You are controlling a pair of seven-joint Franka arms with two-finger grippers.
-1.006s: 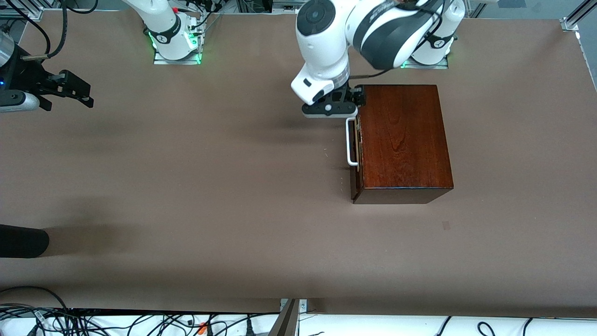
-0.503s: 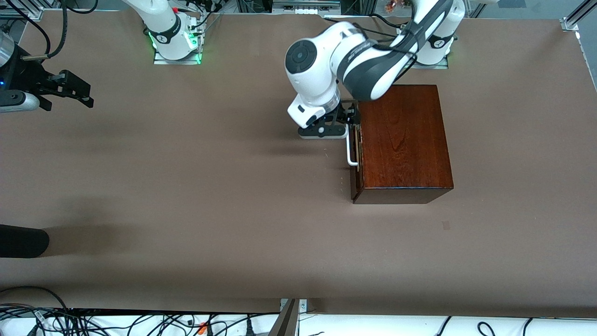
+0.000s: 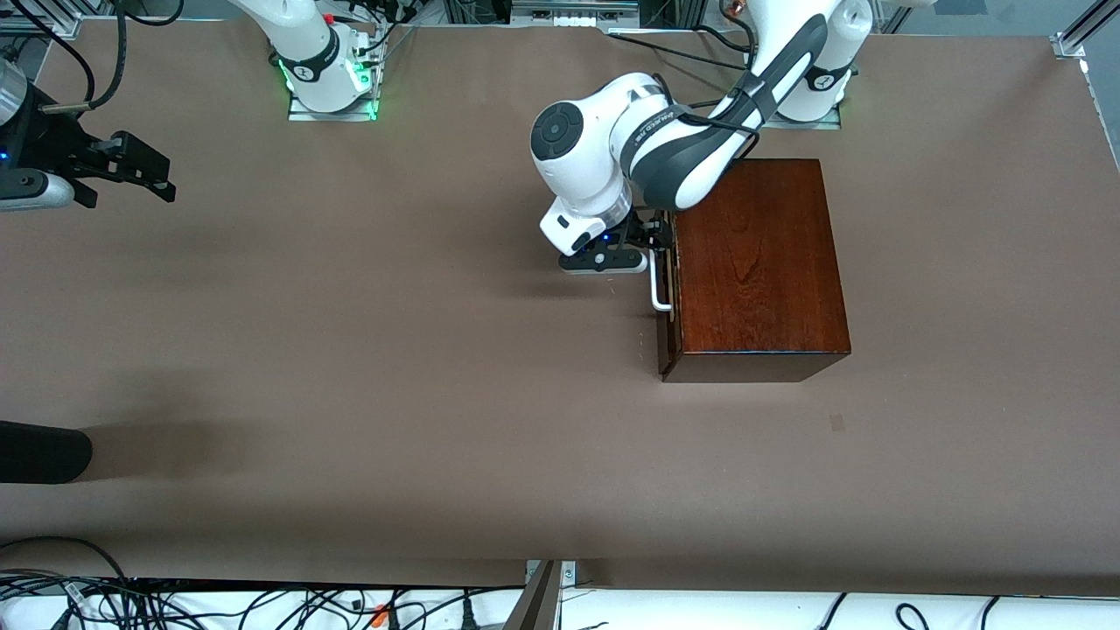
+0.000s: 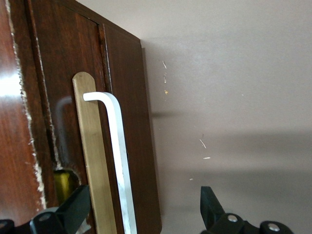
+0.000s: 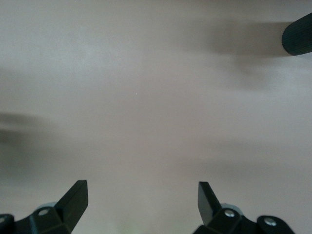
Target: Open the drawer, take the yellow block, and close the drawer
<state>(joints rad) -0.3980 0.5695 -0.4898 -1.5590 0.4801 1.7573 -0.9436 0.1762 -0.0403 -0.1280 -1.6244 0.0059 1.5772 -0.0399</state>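
Both grippers spread: left gripper (image 4: 141,214) straddling drawer (image 4: 63,122) handle (image 4: 117,156); right gripper (image 5: 141,202) waits.

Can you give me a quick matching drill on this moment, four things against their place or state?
Things:
1. left gripper
2. right gripper
3. drawer
4. white handle

States:
A. shut in the wooden box
B. open, over bare table at the right arm's end
C. open, fingers either side of the bar
D. fixed on the drawer front, not yet gripped

Pairs: 1-C, 2-B, 3-A, 4-D
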